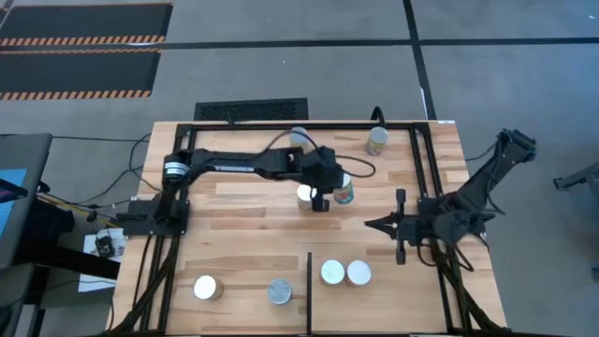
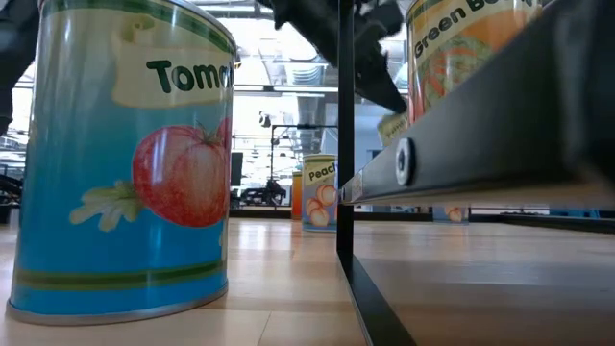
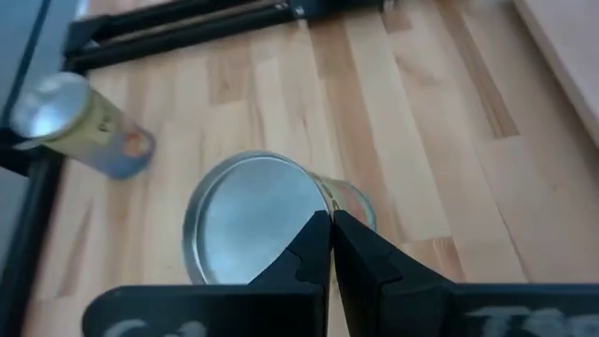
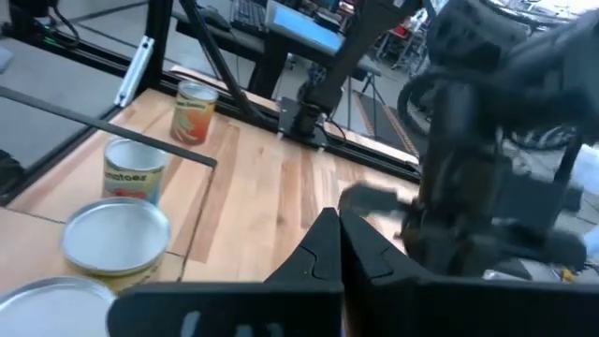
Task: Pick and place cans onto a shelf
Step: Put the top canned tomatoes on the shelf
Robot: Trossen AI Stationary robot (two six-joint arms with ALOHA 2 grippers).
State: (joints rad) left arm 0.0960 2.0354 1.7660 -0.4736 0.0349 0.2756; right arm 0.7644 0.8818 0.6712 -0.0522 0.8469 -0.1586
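Observation:
My left gripper [image 1: 319,199] is shut in the middle of the table, its tips [image 3: 330,223] over the rim of a silver-topped can [image 3: 251,217] that stands upright [image 1: 306,195]. A labelled can [image 1: 344,190] stands just to the right of it. Two cans [image 1: 377,140] [image 1: 299,136] stand near the far edge. Two cans [image 1: 332,272] [image 1: 358,272] stand on the shelf [image 1: 398,290], right of the black divider bar [image 1: 309,281]. Two more [image 1: 205,287] [image 1: 280,291] stand left of the bar. My right gripper [image 1: 368,223] is shut and empty at the right. My left gripper's shut fingertips [image 3: 318,239] come from above and stand over the rim of the can's top [image 3: 309,201]. I cannot tell whether they touch it.
Black frame tubing [image 1: 423,168] runs along the table's sides and far edge. In the low view a blue tomato can [image 2: 125,163] and a green-bean can [image 2: 461,48] stand close on either side of the divider bar [image 2: 344,144].

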